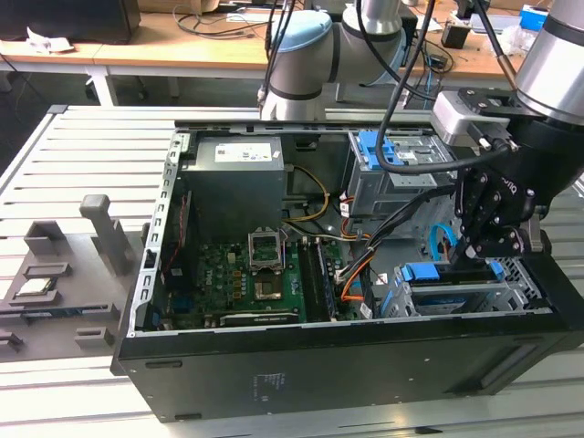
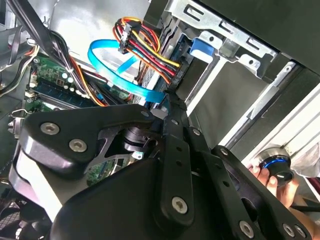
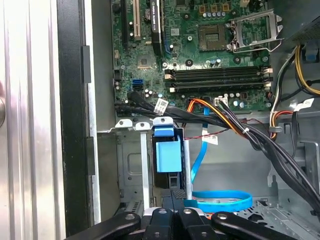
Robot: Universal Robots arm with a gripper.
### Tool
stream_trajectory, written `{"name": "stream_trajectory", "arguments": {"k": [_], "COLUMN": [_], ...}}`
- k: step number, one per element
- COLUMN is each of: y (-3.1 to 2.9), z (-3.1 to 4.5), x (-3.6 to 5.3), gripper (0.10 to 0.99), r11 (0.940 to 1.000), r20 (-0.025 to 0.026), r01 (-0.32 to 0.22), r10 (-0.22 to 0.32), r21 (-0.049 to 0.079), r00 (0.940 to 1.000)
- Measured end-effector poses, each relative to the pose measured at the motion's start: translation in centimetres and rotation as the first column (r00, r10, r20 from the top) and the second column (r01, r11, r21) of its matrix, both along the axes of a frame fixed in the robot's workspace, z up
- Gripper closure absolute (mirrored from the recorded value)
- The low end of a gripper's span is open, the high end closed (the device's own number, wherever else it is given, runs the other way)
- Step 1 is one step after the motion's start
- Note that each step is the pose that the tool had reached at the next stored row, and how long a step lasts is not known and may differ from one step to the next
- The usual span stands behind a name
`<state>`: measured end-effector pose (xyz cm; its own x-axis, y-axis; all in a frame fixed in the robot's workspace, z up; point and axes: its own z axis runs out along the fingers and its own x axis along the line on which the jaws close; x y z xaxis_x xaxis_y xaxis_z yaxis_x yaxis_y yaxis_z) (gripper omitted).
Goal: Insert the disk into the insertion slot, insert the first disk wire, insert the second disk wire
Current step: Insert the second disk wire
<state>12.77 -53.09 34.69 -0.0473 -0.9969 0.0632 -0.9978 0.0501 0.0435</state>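
Gripper (image 1: 491,239) hangs low over the front corner of the open computer case (image 1: 274,365), at the exterior view's right, just above the insertion slot (image 1: 456,298). Fingers are pressed together, no gap visible between the tips in both wrist views. In the second wrist view the tips (image 2: 168,98) meet the end of the second disk wire (image 2: 116,70); cannot tell whether its dark plug is pinched between them.

Disk (image 1: 429,273) sits inside the insertion slot, with its blue carrier edge showing at the top of the grey perforated cage. In the first wrist view the carrier's blue tab (image 3: 167,151) lies just ahead of the fingertips (image 3: 172,196), framed by the cage's metal walls (image 3: 129,165).

Second disk wire forms a flat light-blue loop (image 3: 220,201) beside the fingers, with one strand rising toward the motherboard (image 3: 215,45). Orange-and-red wire bundle (image 2: 142,45) runs just beside the loop in the second wrist view, its connector above the blue cable.

Taller cage with blue latch (image 1: 388,155) stands behind the gripper, apart from it. A person's hand (image 2: 272,182) rests on a round blue-ringed knob (image 2: 276,167) outside the case.
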Motion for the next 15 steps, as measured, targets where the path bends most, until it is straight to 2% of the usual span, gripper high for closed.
{"name": "stream_trajectory", "arguments": {"k": [2,3,14,15], "y": [0.62,0.71,0.72,0.72], "z": [-0.01,-0.01,-0.22,0.02], "x": [0.00,0.00,0.02,0.01], "gripper": [0.980,0.980,0.973,0.910], "r11": [1.0000,1.0000,1.0000,1.0000], "r20": [0.0000,-0.0001,0.0000,0.0000], "r01": [0.000,0.000,0.000,0.000], "r10": [0.000,0.000,0.000,0.000], "r21": [-0.002,-0.002,-0.002,-0.002], "r00": [1.0000,1.0000,1.0000,1.0000]}}
